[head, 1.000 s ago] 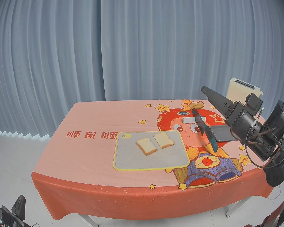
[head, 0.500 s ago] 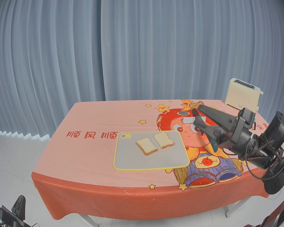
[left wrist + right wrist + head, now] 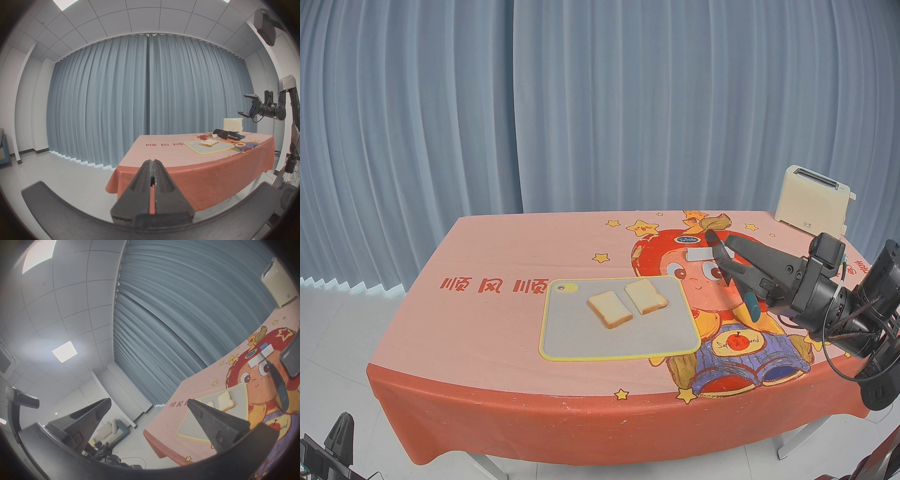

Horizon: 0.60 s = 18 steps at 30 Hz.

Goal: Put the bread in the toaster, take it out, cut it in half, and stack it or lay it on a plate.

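We see two bread halves [image 3: 609, 308] lying side by side on the board [image 3: 619, 340], in the middle of the tabletop [image 3: 506, 250]. The knife [image 3: 751, 305] lies just to the right of the board. Our right end effector [image 3: 724, 250] hangs in the air above the knife, fingers apart and holding nothing. The toaster [image 3: 812, 203] stands at the far right corner. Our left end effector [image 3: 152, 162] sits low, away from the tabletop, with its fingers pressed together
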{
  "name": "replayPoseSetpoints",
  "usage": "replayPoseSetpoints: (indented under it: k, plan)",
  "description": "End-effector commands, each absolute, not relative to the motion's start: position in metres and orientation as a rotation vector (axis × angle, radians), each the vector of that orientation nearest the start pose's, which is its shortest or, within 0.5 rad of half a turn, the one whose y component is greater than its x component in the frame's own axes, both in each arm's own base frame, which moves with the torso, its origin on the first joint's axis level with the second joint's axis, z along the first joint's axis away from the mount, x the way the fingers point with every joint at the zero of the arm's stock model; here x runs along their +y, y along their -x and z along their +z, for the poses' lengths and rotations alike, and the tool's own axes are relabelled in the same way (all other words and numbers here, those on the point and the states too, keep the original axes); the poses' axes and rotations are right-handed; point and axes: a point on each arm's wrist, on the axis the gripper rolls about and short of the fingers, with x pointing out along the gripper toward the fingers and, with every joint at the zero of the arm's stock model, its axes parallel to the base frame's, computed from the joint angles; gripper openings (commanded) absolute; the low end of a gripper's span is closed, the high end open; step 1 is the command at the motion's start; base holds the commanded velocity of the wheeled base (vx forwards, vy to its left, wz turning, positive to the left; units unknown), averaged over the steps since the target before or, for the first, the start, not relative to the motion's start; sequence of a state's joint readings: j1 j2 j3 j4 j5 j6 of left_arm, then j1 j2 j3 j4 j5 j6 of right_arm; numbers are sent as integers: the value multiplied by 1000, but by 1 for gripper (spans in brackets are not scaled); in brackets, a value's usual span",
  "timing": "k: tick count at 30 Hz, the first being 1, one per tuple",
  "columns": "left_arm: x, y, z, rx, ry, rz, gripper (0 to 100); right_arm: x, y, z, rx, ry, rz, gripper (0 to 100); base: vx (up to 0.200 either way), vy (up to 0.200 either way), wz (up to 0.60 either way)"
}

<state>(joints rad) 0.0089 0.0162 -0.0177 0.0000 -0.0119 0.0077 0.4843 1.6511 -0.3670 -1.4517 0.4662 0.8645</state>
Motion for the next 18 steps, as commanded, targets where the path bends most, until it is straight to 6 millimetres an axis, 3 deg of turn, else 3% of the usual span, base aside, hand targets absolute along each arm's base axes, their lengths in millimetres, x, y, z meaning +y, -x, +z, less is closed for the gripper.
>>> replayPoseSetpoints:
  k: [1,6,9,18]
  plan:
    - [0,23,76,-2,-8,-3,0,124,-213,167,247,-776,957,100,0,0,0]
    - [0,23,76,0,-8,-3,0,128,-219,154,230,-691,895,100,0,0,0]
    - [0,23,76,-2,-8,-3,0,137,-213,146,230,-625,888,100,0,0,0]
    - [0,23,76,-2,-8,-3,0,152,-207,148,214,-636,871,100,0,0,0]
